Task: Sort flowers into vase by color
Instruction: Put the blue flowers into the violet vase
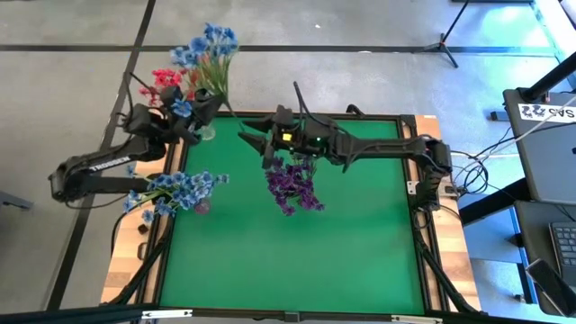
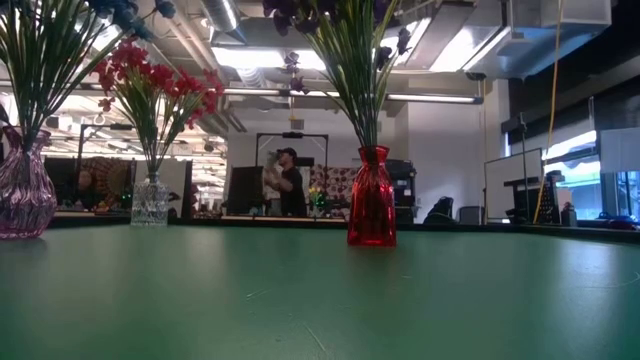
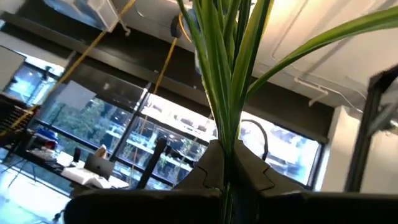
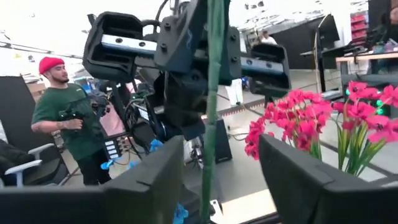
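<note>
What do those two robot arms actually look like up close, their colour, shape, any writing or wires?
Both are slim, jointed and matte black. The left arm carries white lettering along its forearm. The right arm has a small green light near its wrist and black cables looping over it. The left gripper ends in two dark, blocky angular fingers. The right gripper has broad, flat black fingers.

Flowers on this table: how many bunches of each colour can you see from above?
Blue bunches: 2, one held in the left gripper, one in a vase
Red bunches: 1
Purple bunches: 1
Total: 4
</note>
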Robot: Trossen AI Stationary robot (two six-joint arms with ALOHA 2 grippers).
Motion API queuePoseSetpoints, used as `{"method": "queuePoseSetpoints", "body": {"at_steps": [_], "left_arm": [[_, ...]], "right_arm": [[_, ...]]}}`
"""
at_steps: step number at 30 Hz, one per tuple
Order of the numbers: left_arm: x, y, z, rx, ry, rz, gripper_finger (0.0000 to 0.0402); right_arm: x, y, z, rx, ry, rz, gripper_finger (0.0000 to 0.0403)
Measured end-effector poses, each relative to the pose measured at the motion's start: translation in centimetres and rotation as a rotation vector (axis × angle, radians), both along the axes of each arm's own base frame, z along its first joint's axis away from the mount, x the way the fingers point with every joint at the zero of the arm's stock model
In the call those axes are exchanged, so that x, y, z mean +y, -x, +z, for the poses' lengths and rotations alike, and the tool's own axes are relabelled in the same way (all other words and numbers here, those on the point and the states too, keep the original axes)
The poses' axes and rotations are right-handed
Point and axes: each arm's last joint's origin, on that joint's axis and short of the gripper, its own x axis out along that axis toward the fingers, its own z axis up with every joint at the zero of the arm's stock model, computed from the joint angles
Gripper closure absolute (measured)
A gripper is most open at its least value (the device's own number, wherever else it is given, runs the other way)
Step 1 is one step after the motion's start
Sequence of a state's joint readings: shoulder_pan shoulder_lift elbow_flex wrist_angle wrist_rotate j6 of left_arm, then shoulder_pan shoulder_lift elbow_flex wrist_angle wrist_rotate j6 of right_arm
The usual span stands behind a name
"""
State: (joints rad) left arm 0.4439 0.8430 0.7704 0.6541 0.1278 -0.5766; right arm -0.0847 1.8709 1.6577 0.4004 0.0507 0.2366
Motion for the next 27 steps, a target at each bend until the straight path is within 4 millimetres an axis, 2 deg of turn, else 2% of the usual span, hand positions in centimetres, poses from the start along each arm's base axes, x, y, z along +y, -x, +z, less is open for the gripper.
{"method": "queuePoseSetpoints", "body": {"at_steps": [5, 12, 17, 27], "left_arm": [[0.1, -0.9, -0.3, -0.004, 0.029, 0.021, 0.0400], [0.2, -1.0, -0.2, -0.028, 0.022, 0.037, 0.0384], [0.1, -0.9, -0.2, -0.014, 0.017, 0.027, 0.0378], [-0.1, -0.8, -1.2, 0.124, 0.080, -0.095, 0.0372]], "right_arm": [[-0.7, 0.1, 0.1, -0.001, 0.006, 0.024, 0.0273], [-1.5, 0.2, -0.1, 0.010, -0.045, 0.082, 0.0387], [-1.4, 0.5, 0.3, 0.020, -0.056, 0.085, 0.0388], [-0.8, 3.2, 1.0, 0.272, -0.060, 0.208, 0.0397]]}}
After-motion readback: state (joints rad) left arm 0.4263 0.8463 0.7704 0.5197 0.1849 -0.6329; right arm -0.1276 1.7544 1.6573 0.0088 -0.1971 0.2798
